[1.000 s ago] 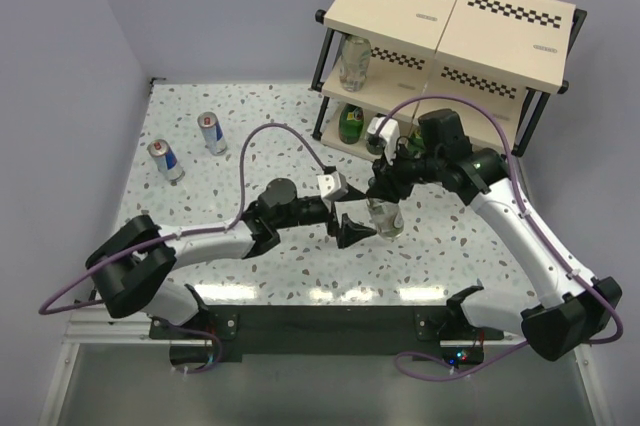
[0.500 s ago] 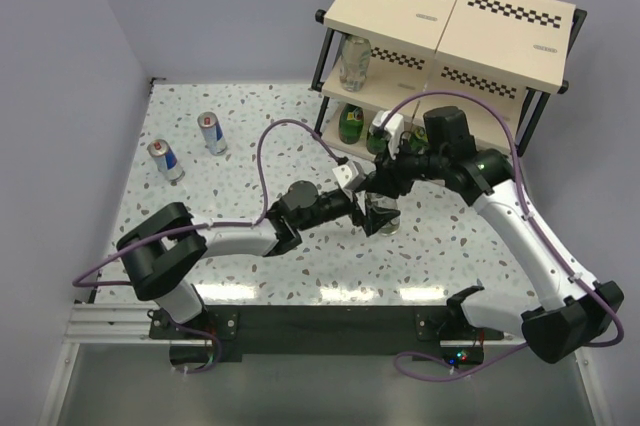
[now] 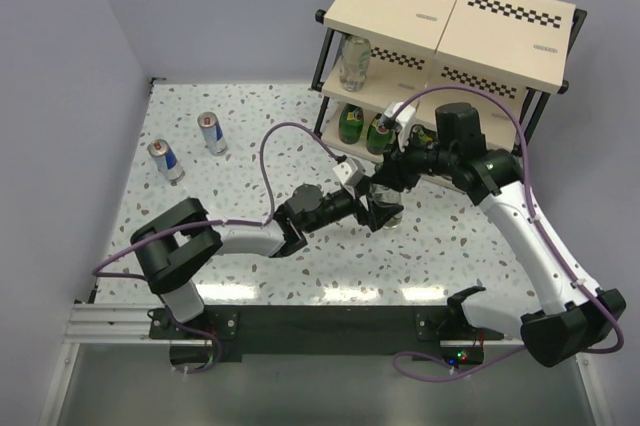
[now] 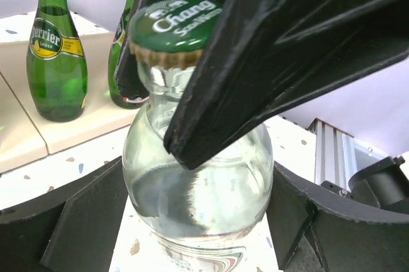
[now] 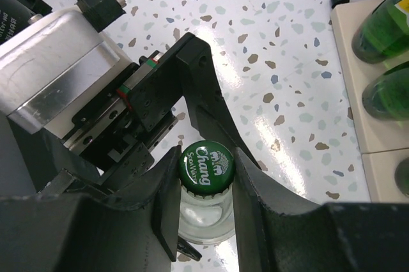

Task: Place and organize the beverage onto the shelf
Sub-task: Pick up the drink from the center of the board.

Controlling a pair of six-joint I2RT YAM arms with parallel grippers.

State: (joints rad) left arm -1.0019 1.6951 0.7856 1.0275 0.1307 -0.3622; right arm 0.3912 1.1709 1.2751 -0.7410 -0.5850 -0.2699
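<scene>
A clear bottle [image 3: 389, 210] with a green cap [image 5: 208, 166] is held above the table in front of the shelf [image 3: 460, 16]. My right gripper [image 5: 208, 177] is shut on its cap and neck from above. My left gripper [image 4: 198, 218] has come in from the side, and its fingers [image 4: 83, 221] are closing around the glass belly [image 4: 198, 182] on both sides. Another clear bottle [image 3: 354, 61] stands on the middle board. Three green bottles [image 3: 350, 126] [image 3: 380, 134] stand on the lowest board. Two blue-and-silver cans [image 3: 165, 158] [image 3: 211, 132] stand at the table's far left.
The shelf's black frame leg [image 3: 328, 96] and lowest board [image 5: 377, 133] lie just behind the held bottle. Both arms meet at mid-table, with a purple cable [image 3: 290, 136] arching over the left one. Grey walls close the left and back.
My left arm has reached right to the clear bottle, and its jaws are narrowing onto the body. The right gripper has kept its hold on the cap, drifting slightly toward the shelf.
</scene>
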